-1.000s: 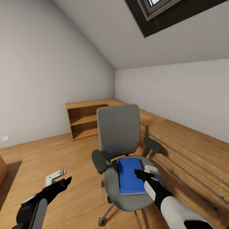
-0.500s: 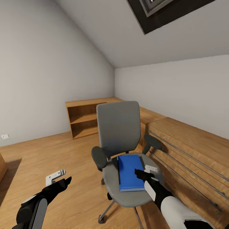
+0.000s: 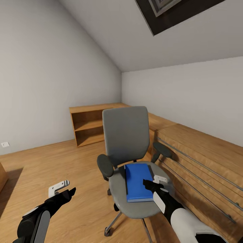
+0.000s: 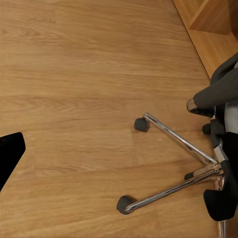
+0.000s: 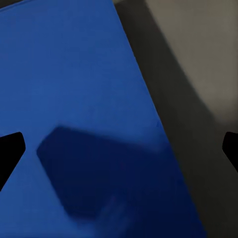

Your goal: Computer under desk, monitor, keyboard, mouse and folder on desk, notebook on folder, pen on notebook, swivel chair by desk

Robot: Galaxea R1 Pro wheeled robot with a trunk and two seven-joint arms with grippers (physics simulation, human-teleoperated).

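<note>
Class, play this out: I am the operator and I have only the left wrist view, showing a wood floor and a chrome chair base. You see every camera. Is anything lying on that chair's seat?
Observer: Yes. In the head view, a thin bright-blue rectangular folder lies flat on the seat of the grey upholstered swivel chair.
Operator: Where is the right tool?
Observer: The right tool hangs over the folder's near right corner. The right wrist view shows its fingers spread wide over the blue cover.
Operator: Which way does the chair face?
Observer: Its tall back is on the far side, so the seat opens toward the robot.
</note>
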